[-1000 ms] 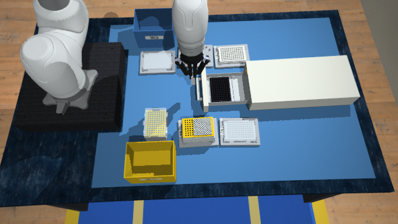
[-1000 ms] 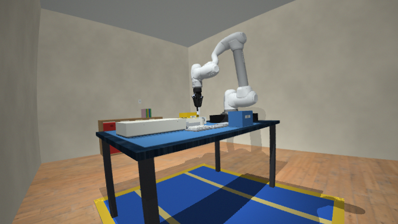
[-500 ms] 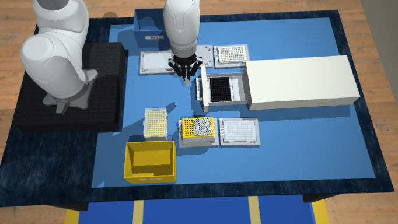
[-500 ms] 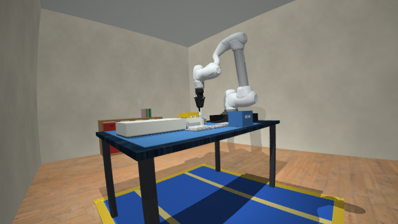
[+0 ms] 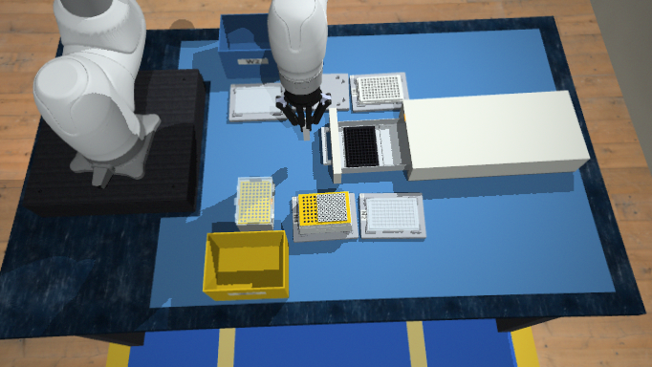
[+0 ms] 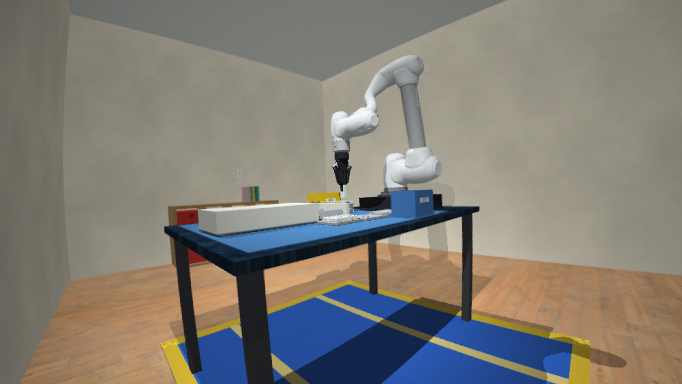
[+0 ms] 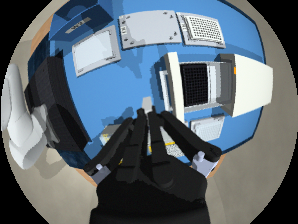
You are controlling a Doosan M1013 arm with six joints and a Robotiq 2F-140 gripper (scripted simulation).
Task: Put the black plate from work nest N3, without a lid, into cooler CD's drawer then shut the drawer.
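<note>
Top view layout: cooler housing [image 5: 497,134] sits right of centre on the bench [image 5: 478,248], its drawer [image 5: 336,158] pulled out to the left toward the arm base [image 5: 167,191]. Plate [image 5: 360,146] lies in the drawer's left place (right place holds nothing visible). Gripper [image 5: 306,128] hangs just left of the drawer's handle [image 5: 325,145], fingers together. Behind the drawer: three nests in a row. In front: tip box [image 5: 254,202], two nests, a bin [image 5: 246,266].

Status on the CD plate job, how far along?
Done: black plate lies flat in the open drawer. In hand: nothing; the gripper is shut and empty, above the bench on the bar handle side. Left: shutting the drawer.
</note>
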